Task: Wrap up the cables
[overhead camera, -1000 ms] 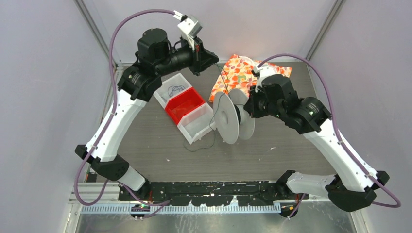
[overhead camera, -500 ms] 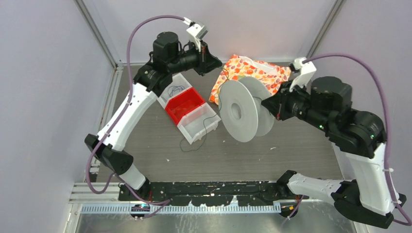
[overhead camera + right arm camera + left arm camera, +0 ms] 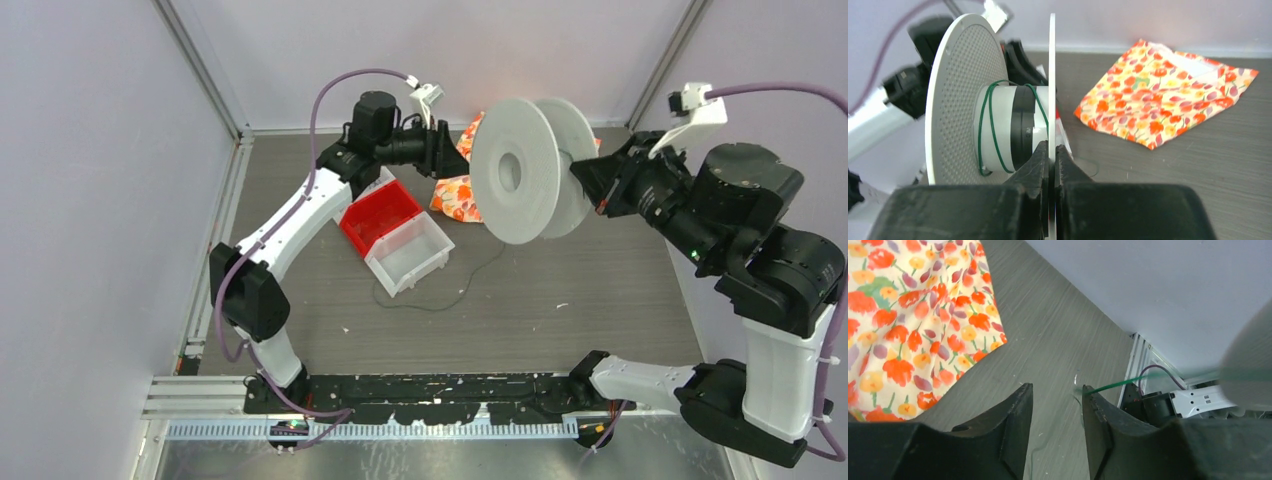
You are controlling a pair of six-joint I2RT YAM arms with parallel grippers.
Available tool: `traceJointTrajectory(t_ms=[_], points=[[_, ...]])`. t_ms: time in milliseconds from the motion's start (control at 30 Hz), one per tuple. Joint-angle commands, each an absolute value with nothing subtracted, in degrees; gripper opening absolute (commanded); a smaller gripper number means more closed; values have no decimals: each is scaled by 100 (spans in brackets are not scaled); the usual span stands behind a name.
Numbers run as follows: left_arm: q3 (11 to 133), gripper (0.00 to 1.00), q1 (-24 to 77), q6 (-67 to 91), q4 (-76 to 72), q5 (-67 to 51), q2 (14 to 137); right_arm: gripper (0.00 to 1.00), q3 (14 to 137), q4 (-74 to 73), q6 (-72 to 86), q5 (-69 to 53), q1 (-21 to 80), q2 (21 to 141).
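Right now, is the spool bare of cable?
No, a few turns of green cable circle the spool at its hub in the right wrist view.

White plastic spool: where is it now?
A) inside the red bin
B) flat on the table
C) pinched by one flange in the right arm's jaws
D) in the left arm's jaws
C: the right wrist view shows those jaws shut on one flange rim of the white plastic spool.

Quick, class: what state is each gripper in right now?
Left gripper: open, cable at its fingertip.
Right gripper: shut on the spool, clamping its flange.
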State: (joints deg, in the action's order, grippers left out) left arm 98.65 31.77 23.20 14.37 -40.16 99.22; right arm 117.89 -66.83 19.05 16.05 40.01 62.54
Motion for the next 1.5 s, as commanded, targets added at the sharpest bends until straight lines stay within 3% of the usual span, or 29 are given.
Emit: traceJointTrajectory(t_ms=[0, 233, 400, 767, 1167, 1267, 1300, 1367, 1400, 1467], points=[[9549, 44, 2931, 2561, 855, -4126, 9761, 0, 12548, -5845, 2177, 2226, 4030, 6525], [7789, 58, 2867, 3137, -765, -3982, 9000, 0, 12743, -5523, 2204, 2721, 4026, 6773], [5969, 74, 3357, 2223, -1883, -2620, 8075, 0, 12657, -5168, 2192, 2832, 4028, 6794], [4990, 77, 4462, 180, -2729, -1530, 8347, 0, 12793, -5010, 2199, 2924, 4031, 6973], [5176, 77, 4691, 367, -3631, -1542, 9744, 0, 12955, -5110, 2185, 2918, 4025, 7097], [5349, 65, 4702, 536, -3760, -1509, 10041, 0, 12973, -5141, 2165, 2936, 4030, 7110], [5409, 54, 4702, 608, -3723, -1531, 10075, 0, 12965, -5140, 2154, 2962, 4030, 7100], [5490, 16, 4709, 751, -3447, -1599, 9891, 0, 12946, -5155, 2100, 3068, 4030, 7098], [5542, 3, 4711, 859, -3115, -1625, 9714, 0, 12928, -5166, 2062, 3147, 4030, 7093], [5739, 0, 4711, 1138, -2155, -1805, 9220, 0, 12833, -5187, 1922, 3419, 4026, 7112]])
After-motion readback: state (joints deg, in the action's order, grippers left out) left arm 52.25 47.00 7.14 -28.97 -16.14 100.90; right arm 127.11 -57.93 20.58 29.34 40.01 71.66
